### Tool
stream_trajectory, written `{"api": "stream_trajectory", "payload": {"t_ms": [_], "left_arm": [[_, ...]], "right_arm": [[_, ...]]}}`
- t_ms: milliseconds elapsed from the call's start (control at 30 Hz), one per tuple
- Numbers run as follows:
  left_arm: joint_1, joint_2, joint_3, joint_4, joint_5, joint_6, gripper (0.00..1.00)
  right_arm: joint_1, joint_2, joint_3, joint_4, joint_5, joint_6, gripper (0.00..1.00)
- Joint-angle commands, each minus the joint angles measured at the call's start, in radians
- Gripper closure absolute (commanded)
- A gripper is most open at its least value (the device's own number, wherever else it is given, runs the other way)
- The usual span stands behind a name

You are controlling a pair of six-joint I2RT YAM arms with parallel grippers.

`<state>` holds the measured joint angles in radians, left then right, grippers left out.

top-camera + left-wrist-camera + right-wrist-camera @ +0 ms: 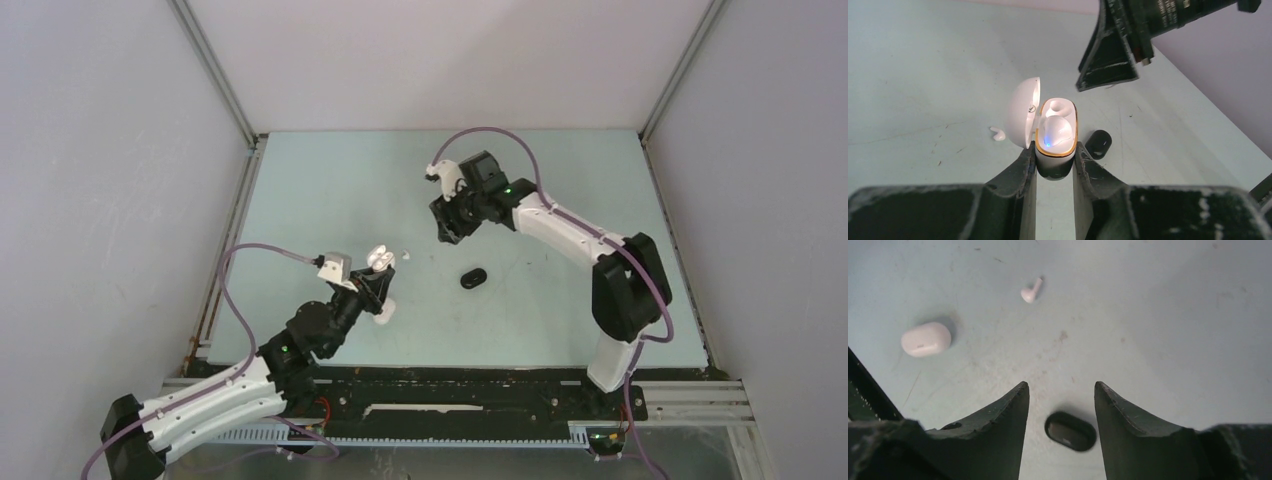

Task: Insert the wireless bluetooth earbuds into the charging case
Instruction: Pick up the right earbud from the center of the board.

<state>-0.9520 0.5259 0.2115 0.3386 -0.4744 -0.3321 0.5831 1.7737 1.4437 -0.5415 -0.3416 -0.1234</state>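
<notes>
My left gripper (1055, 156) is shut on an open white charging case (1056, 145) with a gold rim, its lid (1024, 112) swung out to the left. A white earbud (1055, 131) lit blue sits in the near slot; I cannot tell what the far slot holds. In the top view the case (378, 258) is at the tip of the left gripper (372, 282). A loose white earbud (997, 133) lies on the table beside the lid and also shows in the other views (406, 256) (1030, 291). My right gripper (445, 228) (1060, 386) is open, empty and raised.
A closed black case (473, 278) (1070, 431) (1098, 144) lies on the table below the right fingers. A closed white oval case (926, 339) (388, 311) lies by the left gripper. The pale green table (560, 190) has walls on three sides.
</notes>
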Motion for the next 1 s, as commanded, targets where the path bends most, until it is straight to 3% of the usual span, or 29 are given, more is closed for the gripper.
{"api": "stream_trajectory", "payload": {"t_ms": [0,167,633,967], "left_arm": [[0.005,-0.053,0.057,-0.083,-0.047,-0.02,1.0],[0.005,-0.108,0.066,-0.141,-0.06,-0.024,1.0],[0.005,-0.177,0.062,-0.199,-0.061,-0.037,1.0],[0.005,-0.154,0.063,-0.187,-0.051,-0.029,1.0]], "right_arm": [[0.104,0.07,0.038,0.202,0.093,0.036,0.46],[0.174,0.198,0.122,0.196,0.11,-0.008,0.47],[0.244,0.453,0.377,0.112,0.258,0.088,0.44],[0.255,0.522,0.402,0.087,0.285,0.101,0.48]]}}
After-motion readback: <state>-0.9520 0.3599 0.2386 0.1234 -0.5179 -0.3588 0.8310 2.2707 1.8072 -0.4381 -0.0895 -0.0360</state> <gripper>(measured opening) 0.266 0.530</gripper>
